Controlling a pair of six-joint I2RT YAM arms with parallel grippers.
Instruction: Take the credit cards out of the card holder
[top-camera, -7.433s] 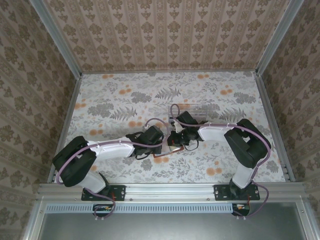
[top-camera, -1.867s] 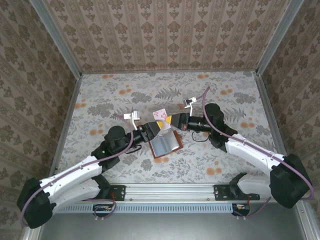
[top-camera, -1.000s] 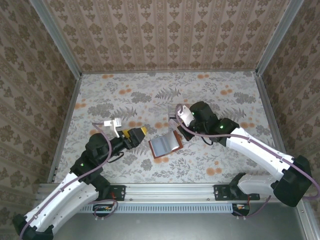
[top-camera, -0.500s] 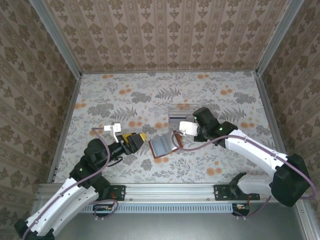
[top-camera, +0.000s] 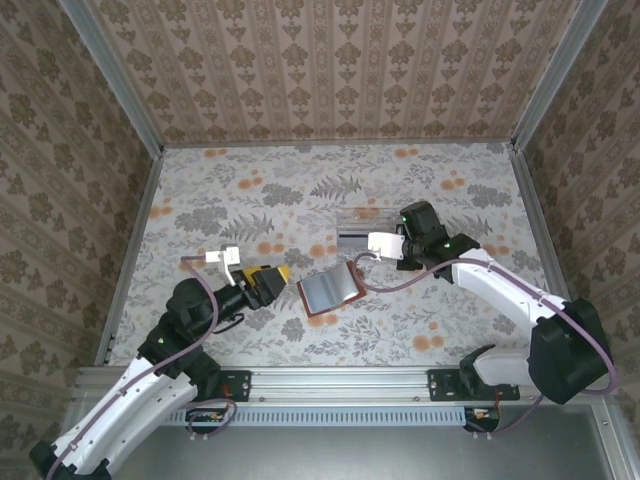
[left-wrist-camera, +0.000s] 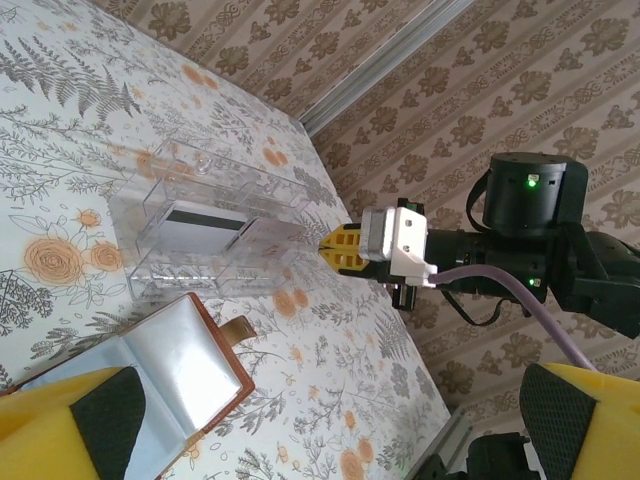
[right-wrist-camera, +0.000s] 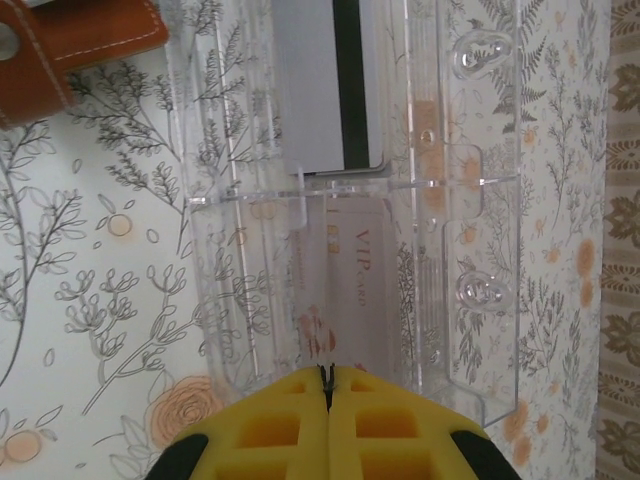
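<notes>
The card holder (top-camera: 328, 292) lies open mid-table, 2 credit cards (right-wrist-camera: 320, 80) in the clear tray (right-wrist-camera: 480, 250). The right gripper (right-wrist-camera: 327, 372) hangs pinched empty, the left gripper (top-camera: 283, 274) spread wide; best pin the leather before checking pockets.

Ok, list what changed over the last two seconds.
The pink card, earlier lifted above the card holder, now lies in the clear tray. The right end effector swung over to the tray, shut. The left end effector drew back leftward, open. The card holder stayed open in place.
</notes>
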